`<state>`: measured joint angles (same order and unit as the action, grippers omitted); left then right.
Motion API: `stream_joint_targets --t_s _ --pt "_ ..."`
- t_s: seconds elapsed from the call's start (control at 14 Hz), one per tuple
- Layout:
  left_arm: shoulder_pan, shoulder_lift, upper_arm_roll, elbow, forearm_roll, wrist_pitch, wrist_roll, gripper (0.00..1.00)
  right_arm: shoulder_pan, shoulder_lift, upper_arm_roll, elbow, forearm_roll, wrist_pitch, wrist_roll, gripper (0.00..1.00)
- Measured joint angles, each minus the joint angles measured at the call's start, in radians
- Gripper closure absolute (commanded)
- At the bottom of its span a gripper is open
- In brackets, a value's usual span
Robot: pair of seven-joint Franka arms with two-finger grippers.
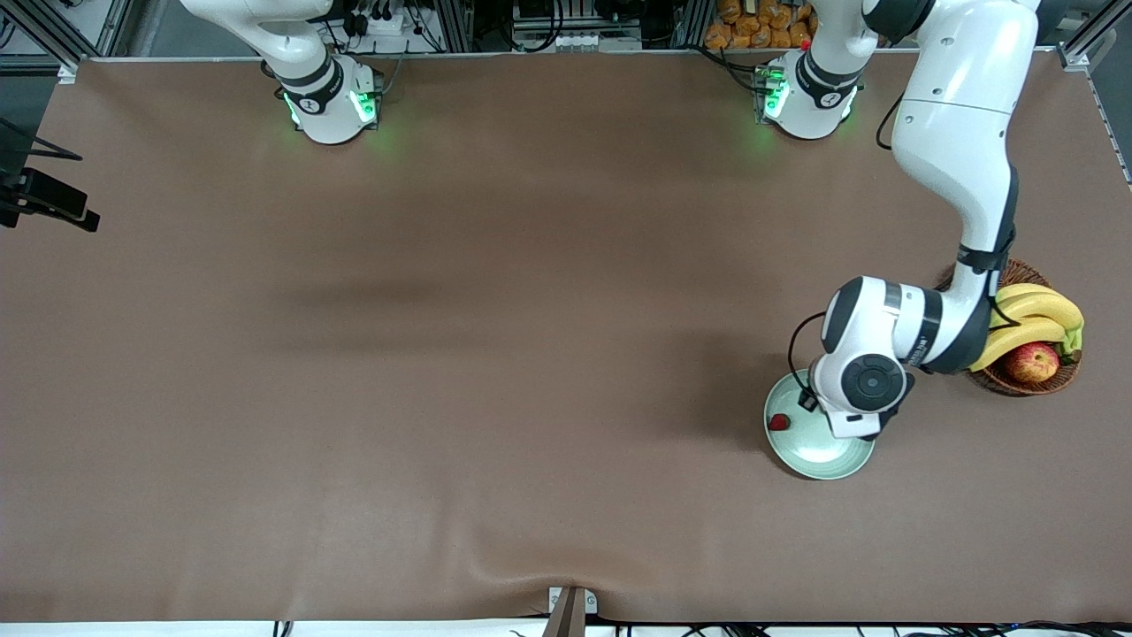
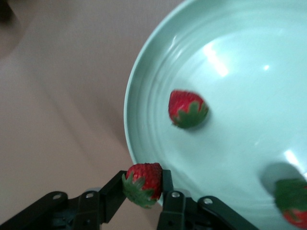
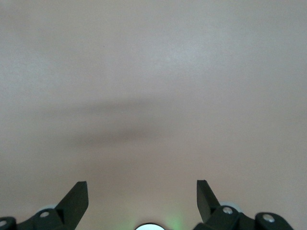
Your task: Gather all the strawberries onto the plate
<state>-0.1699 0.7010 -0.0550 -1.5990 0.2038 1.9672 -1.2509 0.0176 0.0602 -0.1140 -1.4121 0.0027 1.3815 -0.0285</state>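
Over the plate (image 2: 144, 143) rim, at the bottom of the left wrist view, the left gripper (image 2: 144, 184) pinches a strawberry (image 2: 142, 183) between nearly closed fingers (image 2: 167, 184). Two more strawberries (image 2: 187, 109) lie in the plate (one at the frame's lower right corner). At upper left of the front view, the right arm waits, the right gripper (image 3: 142, 199) spread wide over bare table (image 3: 153, 72); a basket (image 1: 1017, 382) of bananas (image 1: 1035, 310) sits beside the plate.

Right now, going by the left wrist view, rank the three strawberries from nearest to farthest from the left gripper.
1. The held strawberry, between the fingers of the left gripper, at the rim of the plate.
2. The middle strawberry, lying in the plate's bowl.
3. The edge strawberry, also in the plate, partly cut off by the frame; clearly farther than the middle one.
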Motion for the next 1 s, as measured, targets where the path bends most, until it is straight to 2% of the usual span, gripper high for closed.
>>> stream_joint_targets --t_s 0.29,0.5,1.0 --pt "0.02 -0.006 0.0 0.007 -0.01 0.01 0.012 0.0 0.0 0.001 0.0 0.0 0.0 0.0 0.0 0.0" --pt "0.032 -0.027 0.0 0.052 -0.01 0.014 0.022 0.0 0.0 0.001 0.0 0.0 0.0 0.0 0.0 0.0" --pt "0.083 -0.194 0.0 0.093 -0.059 0.011 0.356 0.0 0.006 0.002 0.001 0.0 0.0 0.001 0.0 0.0"
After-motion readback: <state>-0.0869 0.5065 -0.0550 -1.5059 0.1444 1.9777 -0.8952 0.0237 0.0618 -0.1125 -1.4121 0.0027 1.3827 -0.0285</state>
